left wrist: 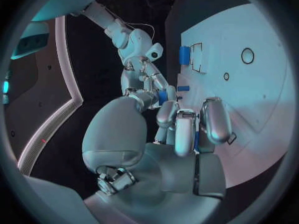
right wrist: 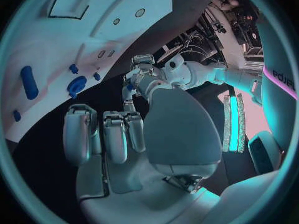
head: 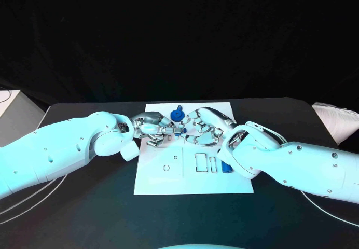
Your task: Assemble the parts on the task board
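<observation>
Both hands meet over the board's (head: 157, 181) far edge; the left hand (head: 152, 129) pinches a blue part (head: 167, 138), likely for seating; the right hand's (head: 202, 127) grip I cannot tell.

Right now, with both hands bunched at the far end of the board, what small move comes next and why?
Probably ease the left hand and right hand slightly apart: they crowd a small blue part on the task board, and whether either grips it cannot be told.

Your left hand (left wrist: 187, 127) reaches over the white task board (left wrist: 261, 104), fingers curled, with something blue between them. The right hand (left wrist: 146, 82) is close. One blue part (left wrist: 184, 55) lies farther off.
</observation>
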